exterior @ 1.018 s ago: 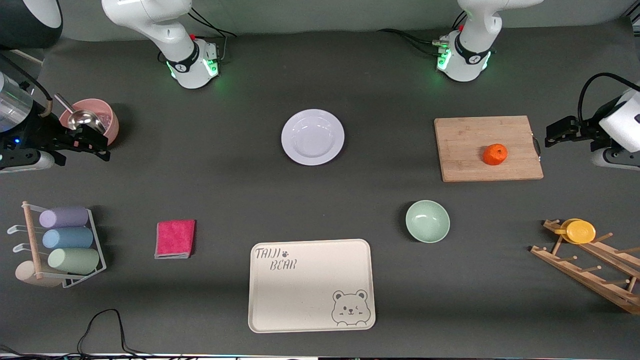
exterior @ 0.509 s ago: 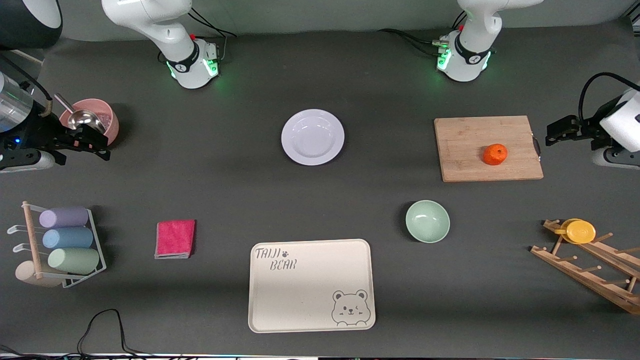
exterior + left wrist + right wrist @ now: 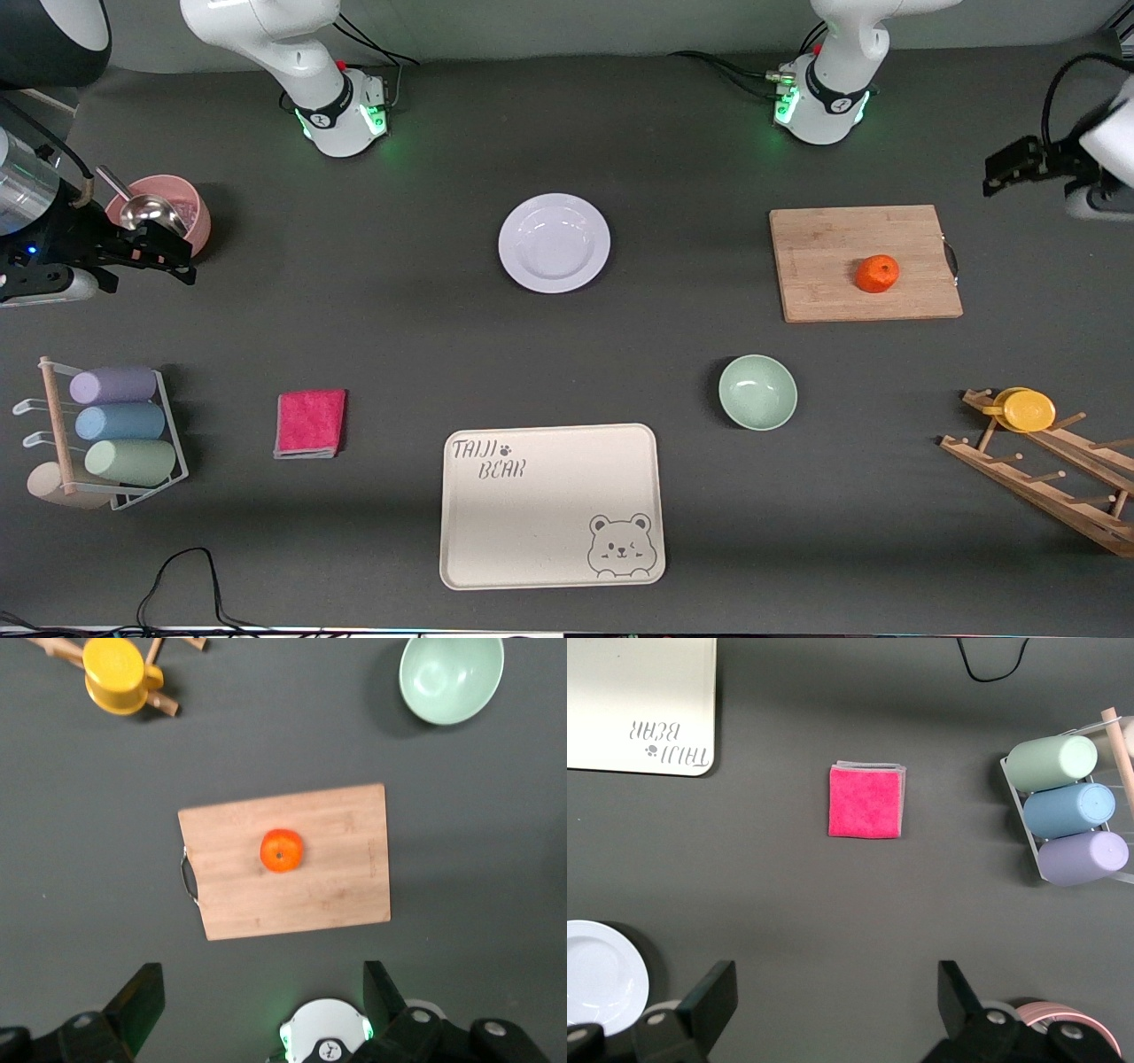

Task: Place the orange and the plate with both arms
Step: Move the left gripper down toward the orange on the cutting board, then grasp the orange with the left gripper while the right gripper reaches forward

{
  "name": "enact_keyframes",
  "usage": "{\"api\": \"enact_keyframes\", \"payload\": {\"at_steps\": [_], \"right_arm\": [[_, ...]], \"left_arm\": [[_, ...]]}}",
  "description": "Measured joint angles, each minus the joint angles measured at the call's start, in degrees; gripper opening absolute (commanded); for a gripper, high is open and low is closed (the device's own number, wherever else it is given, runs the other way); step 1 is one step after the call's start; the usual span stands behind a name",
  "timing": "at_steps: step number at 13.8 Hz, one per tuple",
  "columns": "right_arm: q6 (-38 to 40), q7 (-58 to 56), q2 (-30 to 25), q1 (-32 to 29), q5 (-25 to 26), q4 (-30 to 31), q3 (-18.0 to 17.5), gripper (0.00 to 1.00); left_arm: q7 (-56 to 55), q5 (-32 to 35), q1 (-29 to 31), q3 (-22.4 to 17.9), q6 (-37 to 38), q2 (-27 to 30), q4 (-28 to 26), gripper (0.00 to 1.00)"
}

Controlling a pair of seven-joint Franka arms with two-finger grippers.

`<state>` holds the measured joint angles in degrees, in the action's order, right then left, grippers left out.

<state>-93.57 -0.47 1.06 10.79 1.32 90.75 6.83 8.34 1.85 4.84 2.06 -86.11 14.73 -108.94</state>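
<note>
Orange (image 3: pixel 877 273) sits on the wooden board (image 3: pixel 833 257), toward the left arm's end of the table (image 3: pixel 425 328), well apart from the plate (image 3: pixel 555 242), which lies on the bare table in the middle, between the two arm bases. On the clock face of the front view, the orange is at about 8 o'clock from the left claw (image 3: pixel 999 177), which hangs in the air just off the board's corner at that end of the table; it is wide open and holds nothing. In the left wrist view the orange (image 3: pixel 282 850) is centred on the board (image 3: pixel 337 895) beyond the open fingers (image 3: pixel 137 1005). The plate is at about 3 o'clock from the right claw (image 3: pixel 182 263), which hovers beside the pink bowl (image 3: pixel 182 199), also wide open and empty. I judge that the left arm is much nearer to the orange and the right arm to the plate. The orange is round, so it has no long axis to align with.
</note>
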Motion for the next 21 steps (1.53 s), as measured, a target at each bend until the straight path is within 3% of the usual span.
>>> {"api": "enact_keyframes", "payload": {"at_steps": [3, 7, 16, 21], "right_arm": [[0.0, 0.0, 0.0, 0.0, 0.0, 0.0, 0.0, 1.0], [0.0, 0.0, 0.0, 0.0, 0.0, 0.0, 0.0, 1.0], [0.0, 0.0, 0.1, 0.0, 0.0, 0.0, 0.0, 1.0], [0.0, 0.0, 0.3, 0.0, 0.0, 0.0, 0.0, 1.0]], "left_arm": [[0.2, 0.1, 0.2, -1.0, -2.2, 8.1, -9.7, 1.0], [0.6, 0.1, 0.3, -2.4, -6.0, 11.3, -15.8, 1.0], [1.1, 0.1, 0.3, -2.3, -32.4, 7.0, -35.5, 1.0], [4.8, 0.1, 1.5, -2.3, -44.8, -1.0, -39.6, 1.0]]}}
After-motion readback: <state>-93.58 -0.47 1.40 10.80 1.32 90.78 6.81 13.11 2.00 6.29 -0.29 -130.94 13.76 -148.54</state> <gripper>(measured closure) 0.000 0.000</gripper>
